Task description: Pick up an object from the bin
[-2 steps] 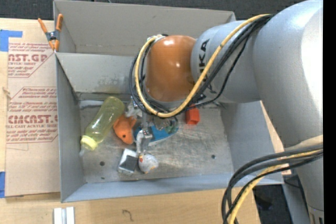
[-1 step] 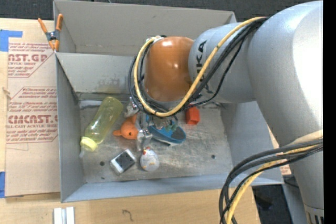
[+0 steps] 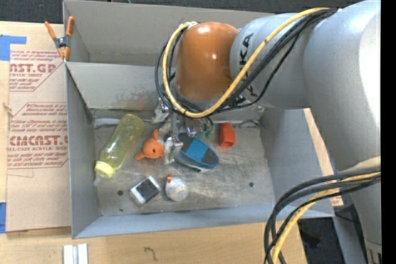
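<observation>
My gripper [image 3: 172, 143] is low in the middle of the bin, under the arm's orange cover. It stands between a small orange toy [image 3: 151, 149] on its left and a blue pad with a dark underside [image 3: 198, 154] on its right, close to both. Whether it touches either I cannot tell. A red-orange block [image 3: 226, 135] lies just right of the blue pad.
A pale yellow plastic bottle [image 3: 120, 144] lies slanted at the left. Near the front wall sit a small black and white square piece [image 3: 145, 190] and a white rounded thing with an orange spot [image 3: 176, 188]. The arm covers the bin's back right.
</observation>
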You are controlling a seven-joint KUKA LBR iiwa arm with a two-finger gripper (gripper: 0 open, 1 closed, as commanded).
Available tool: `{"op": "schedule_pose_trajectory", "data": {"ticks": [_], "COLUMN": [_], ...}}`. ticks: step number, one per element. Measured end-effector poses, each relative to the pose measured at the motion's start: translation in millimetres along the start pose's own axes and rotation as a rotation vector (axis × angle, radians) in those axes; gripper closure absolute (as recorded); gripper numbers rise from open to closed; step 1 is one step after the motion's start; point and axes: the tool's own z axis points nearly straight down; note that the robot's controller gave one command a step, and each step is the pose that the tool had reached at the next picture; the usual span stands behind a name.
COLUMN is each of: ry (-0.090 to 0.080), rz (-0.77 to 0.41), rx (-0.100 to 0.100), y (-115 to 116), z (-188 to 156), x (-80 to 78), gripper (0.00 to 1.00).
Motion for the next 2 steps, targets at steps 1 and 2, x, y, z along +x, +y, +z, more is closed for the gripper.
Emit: {"op": "schedule_pose_trajectory", "data": {"ticks": [1, 2], "ry": [-0.041, -0.041], "rz": [0.068, 0.068], "rx": [-0.009, -0.010], "y": [-16.0, -16.0], "z": [28.8, 28.8], "x": [-9.0, -9.1], "gripper": [1.00, 1.00]}}
